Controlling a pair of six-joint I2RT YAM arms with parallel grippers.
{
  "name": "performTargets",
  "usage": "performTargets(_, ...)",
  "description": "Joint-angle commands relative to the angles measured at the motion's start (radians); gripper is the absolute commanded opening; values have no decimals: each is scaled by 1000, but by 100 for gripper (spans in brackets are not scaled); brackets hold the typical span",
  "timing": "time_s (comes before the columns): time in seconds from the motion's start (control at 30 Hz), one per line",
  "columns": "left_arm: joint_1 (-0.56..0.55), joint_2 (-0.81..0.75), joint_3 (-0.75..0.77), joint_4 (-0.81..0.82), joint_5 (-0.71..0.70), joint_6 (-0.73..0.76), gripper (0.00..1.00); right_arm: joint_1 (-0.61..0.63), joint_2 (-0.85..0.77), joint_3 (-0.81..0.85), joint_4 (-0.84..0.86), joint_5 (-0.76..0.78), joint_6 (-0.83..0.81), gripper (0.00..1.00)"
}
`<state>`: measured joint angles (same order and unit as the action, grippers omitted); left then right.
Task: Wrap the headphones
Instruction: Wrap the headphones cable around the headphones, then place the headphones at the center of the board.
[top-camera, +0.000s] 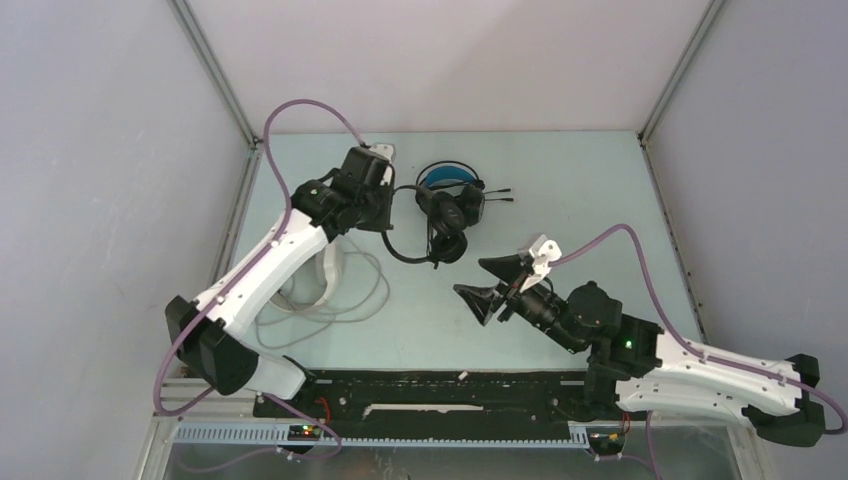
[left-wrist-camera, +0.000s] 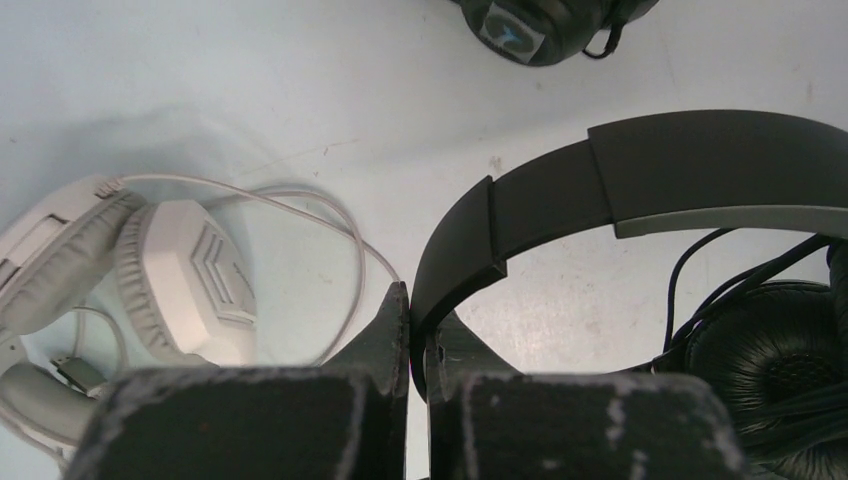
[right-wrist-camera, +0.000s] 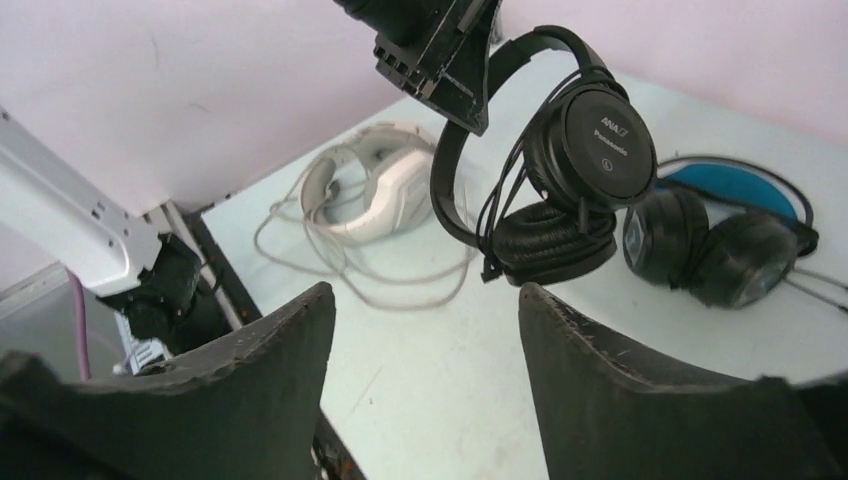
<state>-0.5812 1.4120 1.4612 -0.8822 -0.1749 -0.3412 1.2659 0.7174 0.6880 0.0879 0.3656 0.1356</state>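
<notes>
The left gripper (left-wrist-camera: 412, 305) pinches the headband of the black headphones (top-camera: 452, 222) near the middle of the table (top-camera: 580, 200). The right gripper (top-camera: 495, 283) stands wide and empty at their 4 o'clock. Wrapping this pair seems to be in hand, and the next move probably calls for the left gripper to set it down. The blue-banded headphones (top-camera: 440, 177) crowd 12 o'clock and the white headphones (top-camera: 325, 275) sprawl at 8 o'clock. Bare room lies at 3 o'clock.

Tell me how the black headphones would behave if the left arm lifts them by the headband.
The headband looks like stiff plastic, so it should keep its arc in the left gripper. The earcups seem pivoted and would probably swing. The thin cable is floppy and may dangle or snag.
</notes>
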Motion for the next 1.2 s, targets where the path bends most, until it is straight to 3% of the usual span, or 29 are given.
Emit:
performTargets(0.0,13,36,-51,111,40,-13,0,6,-85,4,-247,9,208,77)
performTargets(0.07,54,63,-51,121,40,-9,0,6,-126,4,-326,18,267,95)
performTargets(0.1,79,75,-52,129,44,-11,0,7,-139,4,-366,31,298,99)
performTargets(0.33,267,169,-7,193,97,-18,1,10,-215,4,-612,75,395,100)
performTargets(0.67,515,460,250,226,133,-80,4,7,-205,90,-642,79,403,100)
performTargets(0.83,573,640,429,184,165,-100,10,7,-160,119,-638,75,444,100)
performTargets(1.17,646,838,571,174,252,-143,15,3,-120,136,-671,150,420,99)
